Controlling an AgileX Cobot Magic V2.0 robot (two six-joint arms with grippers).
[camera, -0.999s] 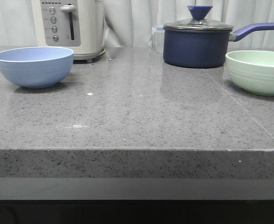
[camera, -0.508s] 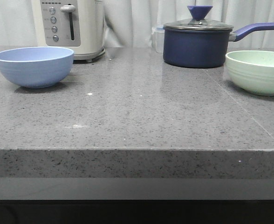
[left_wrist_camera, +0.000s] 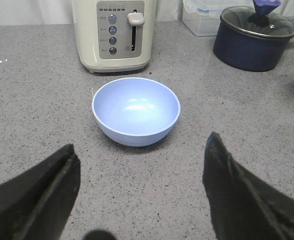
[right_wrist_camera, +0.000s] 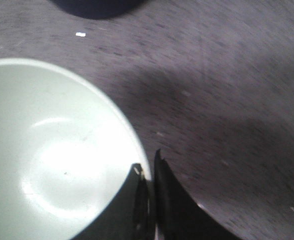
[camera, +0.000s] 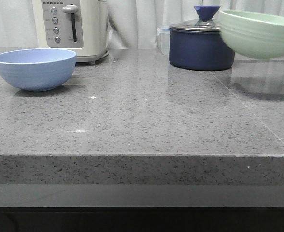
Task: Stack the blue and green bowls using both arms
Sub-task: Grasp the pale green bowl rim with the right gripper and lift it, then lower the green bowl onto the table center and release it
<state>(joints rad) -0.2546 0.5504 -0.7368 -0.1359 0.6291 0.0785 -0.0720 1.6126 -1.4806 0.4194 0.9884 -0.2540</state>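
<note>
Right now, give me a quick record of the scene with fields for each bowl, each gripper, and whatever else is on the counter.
blue bowl: upright on the counter, untouched
green bowl: lifted off the counter, rim pinched
right gripper: shut on the green bowl's rim
left gripper: open, short of the blue bowl
other items: toaster, lidded navy saucepan, clear container
stacking: not yet done

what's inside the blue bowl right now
Nothing: the blue bowl is empty, its whole inner surface bare in the left wrist view. The counter patch beneath it is covered.
</note>
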